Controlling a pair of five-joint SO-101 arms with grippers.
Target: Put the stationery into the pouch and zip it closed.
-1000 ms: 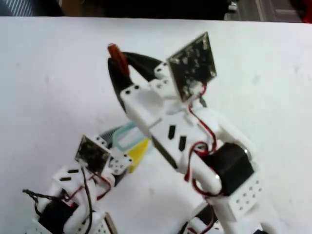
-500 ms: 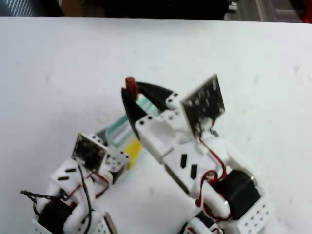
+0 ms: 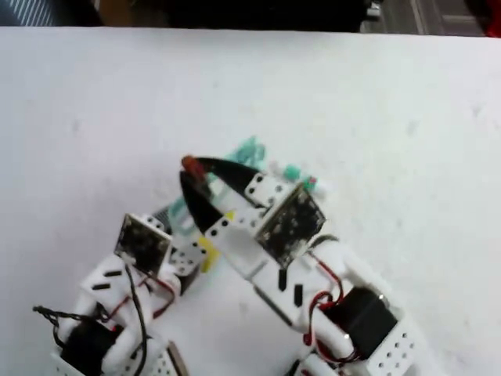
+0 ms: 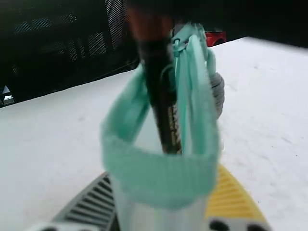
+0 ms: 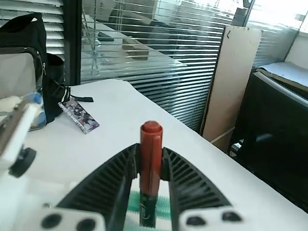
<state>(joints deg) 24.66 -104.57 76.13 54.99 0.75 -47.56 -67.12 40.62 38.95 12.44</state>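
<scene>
Right gripper (image 5: 150, 150): fingers clenched on red-capped marker (image 5: 150, 166), held upright, lower end inside the mouth of the teal-rimmed pouch (image 4: 159, 178). Left gripper (image 3: 185, 235): grey and yellow fingers grasped the pouch from either side. Right arm overhung the pouch on the white counter (image 3: 376, 117). Black bag (image 5: 33, 43) and card (image 5: 79, 116) lay farther off.
</scene>
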